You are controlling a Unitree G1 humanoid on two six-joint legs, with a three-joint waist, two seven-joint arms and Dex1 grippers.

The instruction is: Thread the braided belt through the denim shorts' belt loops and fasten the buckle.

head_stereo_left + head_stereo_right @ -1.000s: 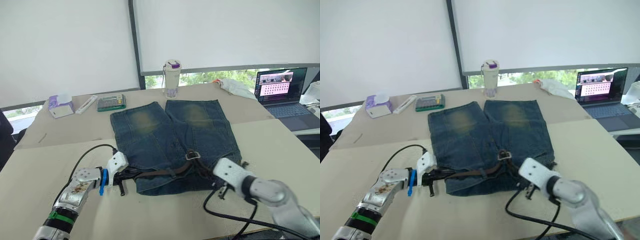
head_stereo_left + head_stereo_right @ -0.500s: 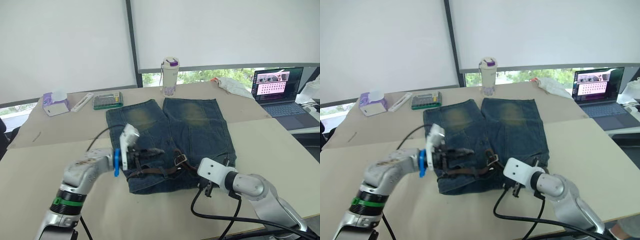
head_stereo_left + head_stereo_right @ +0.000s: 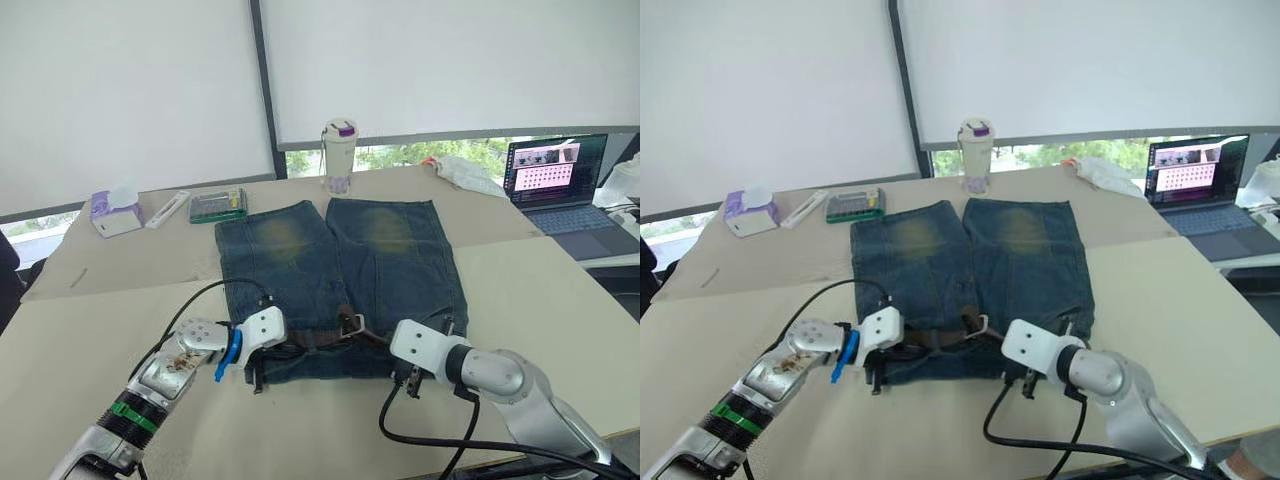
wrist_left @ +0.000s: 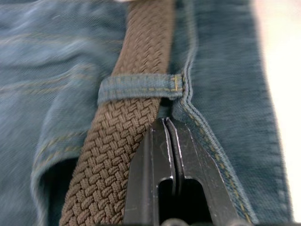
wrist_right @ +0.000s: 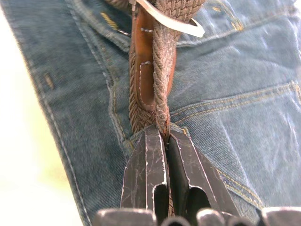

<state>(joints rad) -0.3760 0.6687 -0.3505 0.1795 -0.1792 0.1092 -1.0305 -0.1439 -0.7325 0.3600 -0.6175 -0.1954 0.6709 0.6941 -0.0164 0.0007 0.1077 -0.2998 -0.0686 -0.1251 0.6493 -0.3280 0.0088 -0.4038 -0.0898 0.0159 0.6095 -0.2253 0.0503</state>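
On the left, the left gripper [image 4: 168, 123] has its fingers pressed together empty at the waistband edge of the denim shorts [image 3: 340, 250], tips just beside the braided belt [image 4: 123, 136] where it passes under a belt loop [image 4: 140, 88]. The belt runs along the waistband to the buckle [image 3: 351, 323]; the right gripper [image 5: 163, 134], nearer it, pinches the strap's end

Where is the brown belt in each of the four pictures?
Left eye view: the braided belt lies along the near waistband of the denim shorts, between the two grippers.
Right eye view: same place.
Left wrist view: it passes under a belt loop.
Right wrist view: it is pinched in the right gripper.
Shared landmark: the shorts' blue denim.
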